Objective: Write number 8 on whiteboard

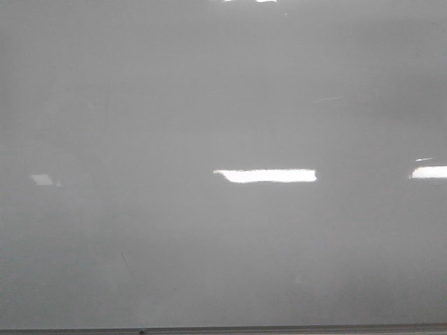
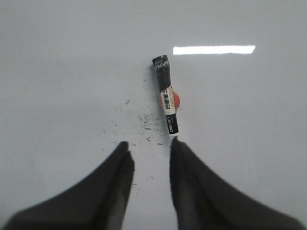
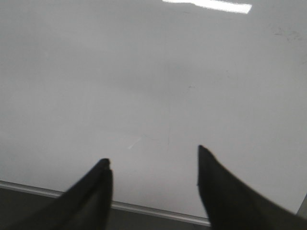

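The whiteboard [image 1: 209, 105] fills the front view, pale grey and glossy, with no number 8 in sight. In the left wrist view a black and white marker [image 2: 166, 97] lies flat on the whiteboard [image 2: 67, 72], cap end away from the fingers. My left gripper [image 2: 149, 143] is open just short of the marker, whose near end sits at the tip of one finger [image 2: 178, 148]. My right gripper [image 3: 153, 155] is open over bare whiteboard [image 3: 144, 72] with nothing between its fingers. Neither gripper shows in the front view.
Small black specks and smudges [image 2: 139, 122] dot the board beside the marker. A red spot [image 2: 176, 100] shows under the marker. A thin metal edge strip [image 3: 153, 212] runs below the right gripper and along the bottom of the front view [image 1: 279, 328]. Bright light reflections [image 1: 265, 175] lie on the board.
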Robot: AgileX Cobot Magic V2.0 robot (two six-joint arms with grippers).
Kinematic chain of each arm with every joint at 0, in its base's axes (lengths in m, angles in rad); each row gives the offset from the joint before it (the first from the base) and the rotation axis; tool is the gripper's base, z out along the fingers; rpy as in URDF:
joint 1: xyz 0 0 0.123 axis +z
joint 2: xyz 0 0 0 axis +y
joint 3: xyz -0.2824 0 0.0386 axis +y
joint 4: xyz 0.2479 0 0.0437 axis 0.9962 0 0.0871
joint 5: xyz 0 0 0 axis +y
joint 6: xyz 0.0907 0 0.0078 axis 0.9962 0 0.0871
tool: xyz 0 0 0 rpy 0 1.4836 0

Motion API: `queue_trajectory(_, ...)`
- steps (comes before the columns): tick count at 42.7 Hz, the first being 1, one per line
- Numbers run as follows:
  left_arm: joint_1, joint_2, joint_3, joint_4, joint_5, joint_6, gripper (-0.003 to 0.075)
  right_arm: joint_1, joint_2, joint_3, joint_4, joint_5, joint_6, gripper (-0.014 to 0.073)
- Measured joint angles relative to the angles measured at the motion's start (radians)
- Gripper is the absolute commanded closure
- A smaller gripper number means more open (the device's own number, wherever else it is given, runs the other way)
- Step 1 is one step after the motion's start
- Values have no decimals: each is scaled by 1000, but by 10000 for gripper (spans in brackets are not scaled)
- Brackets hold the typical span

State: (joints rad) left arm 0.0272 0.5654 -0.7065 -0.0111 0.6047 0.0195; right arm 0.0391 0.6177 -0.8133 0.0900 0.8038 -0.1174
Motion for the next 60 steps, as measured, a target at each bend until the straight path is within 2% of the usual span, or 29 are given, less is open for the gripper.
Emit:
queue_trajectory(2,-4,22,0,0,-2,0,227,0,7,0,0,0,-2,-7)
queue_trajectory(4,-9,47,0,0,-5,0,215,0,14,0,0,0,-2,-1)
queue_trajectory(14,-60,228,-4,0,-11,0,219,0,44,0,19,0,-2,4)
queue_trajectory(27,-62,515,-80,-7,-37,-19,219,0,48,0,22,0,-2,4)
queue_trajectory(46,-66,758,-129,-16,-270,-25,223,0,48,0,22,2,-2,4)
queue_trajectory(60,-66,838,-131,-17,-425,-26,309,0,48,0,22,4,-2,4)
